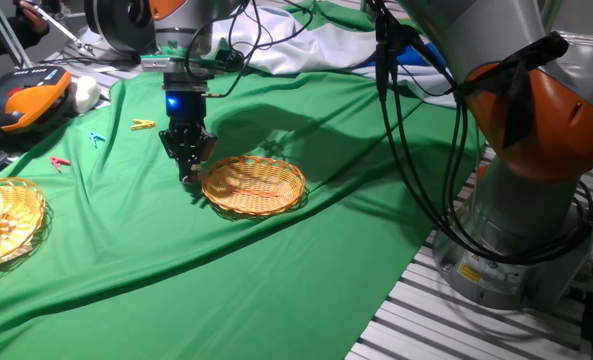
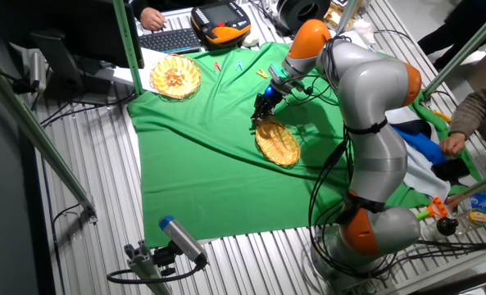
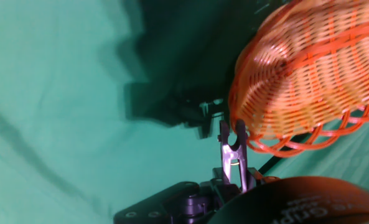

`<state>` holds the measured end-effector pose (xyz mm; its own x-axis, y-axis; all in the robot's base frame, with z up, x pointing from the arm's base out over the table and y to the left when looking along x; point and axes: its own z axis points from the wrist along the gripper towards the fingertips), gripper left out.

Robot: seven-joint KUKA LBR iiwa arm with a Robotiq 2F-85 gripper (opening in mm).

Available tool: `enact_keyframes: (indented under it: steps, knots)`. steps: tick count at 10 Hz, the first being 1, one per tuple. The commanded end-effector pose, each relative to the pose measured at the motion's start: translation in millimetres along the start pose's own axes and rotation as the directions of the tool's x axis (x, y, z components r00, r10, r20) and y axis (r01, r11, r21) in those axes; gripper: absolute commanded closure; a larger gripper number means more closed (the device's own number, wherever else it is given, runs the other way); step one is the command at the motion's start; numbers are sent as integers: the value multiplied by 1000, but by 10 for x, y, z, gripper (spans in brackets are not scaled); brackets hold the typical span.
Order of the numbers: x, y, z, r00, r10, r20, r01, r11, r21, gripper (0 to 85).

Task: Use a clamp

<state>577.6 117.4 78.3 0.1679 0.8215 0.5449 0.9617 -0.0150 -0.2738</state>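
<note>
Filling the near edge of the hand view is the dark body of the claw [image 3: 234,177], from which a small dark clamp [image 3: 232,152] is seen sticking out, pinched between the fingers with its forked tip pointing away from the camera. The claw is closed on the clamp's rear end. The clamp's open tip is placed right against the rim of an orange wicker basket [image 3: 308,74], though whether it grips the rim cannot be told. A green cloth [image 3: 60,93] is spread beneath, darkened by the hand's shadow.

Seen from one fixed view, the claw [image 1: 189,172] is held low over the cloth [image 1: 276,270] at the left rim of the basket [image 1: 254,185], pointing down at a slant, with a blue light lit on the wrist above it. Farther along the desk, small clothespins are scattered on the cloth: a yellow one [image 1: 143,125], a blue one [image 1: 97,138] and a red one [image 1: 60,162]. A second, paler basket [image 1: 4,220] is set at the cloth's left edge. An orange-and-grey control pendant [image 1: 21,105] is laid beyond the cloth.
</note>
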Motion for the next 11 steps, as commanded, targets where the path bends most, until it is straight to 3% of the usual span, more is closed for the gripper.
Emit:
enact_keyframes:
  steps: [1,8,9,10,11]
  knots:
    - [-19,-17,14,1000,-5,-5,5,1000,0,850]
    - [-36,-25,30,1000,-5,2,5,1000,5,850]
    - [-36,-22,27,1000,-5,11,5,1000,13,680]
    - [-36,-17,22,1000,-5,14,4,1000,19,680]
    - [-36,-9,12,1000,-6,16,6,1000,25,510]
